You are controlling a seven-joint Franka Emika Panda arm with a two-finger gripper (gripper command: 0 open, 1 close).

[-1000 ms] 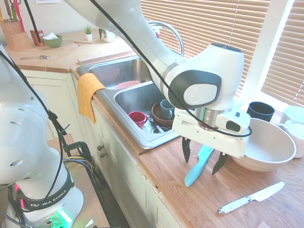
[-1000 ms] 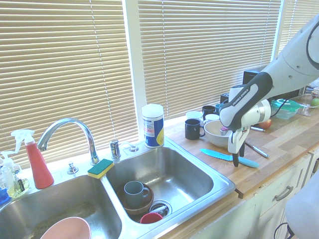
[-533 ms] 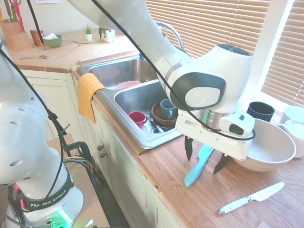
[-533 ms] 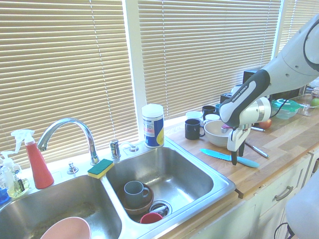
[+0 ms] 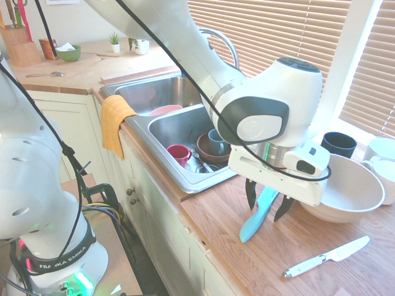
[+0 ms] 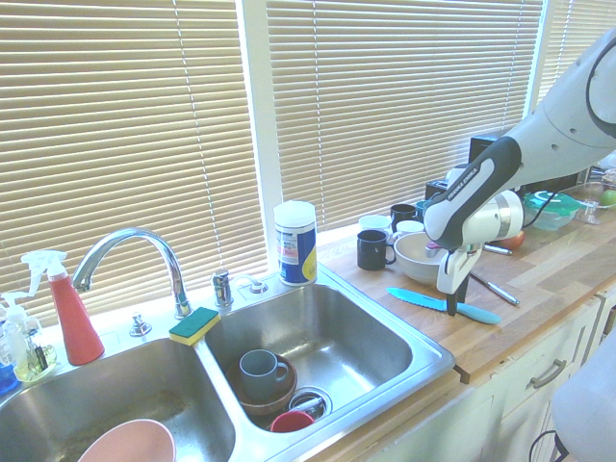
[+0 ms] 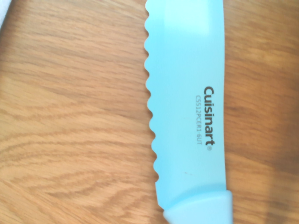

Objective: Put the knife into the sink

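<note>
White-handled steel knife (image 5: 326, 256) on wood counter (image 5: 247, 259), nr big white bowl (image 5: 349, 188). Black mug (image 5: 338, 143) behind. Orange cloth (image 5: 114, 122) over counter edge.

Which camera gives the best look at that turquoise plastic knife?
The wrist view: the turquoise plastic knife fills it, serrations and print sharp. The first exterior view shows it partly behind the tool; the second shows it small, lying on the wooden counter.

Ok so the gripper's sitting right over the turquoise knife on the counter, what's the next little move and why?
Probably finish closing the fingers on the knife, then lift. The gripper points straight down with a finger on each side of the blade, still slightly apart, and the knife lies flat on the wooden counter. It needs a firm grip before it can travel to the sink.
</note>
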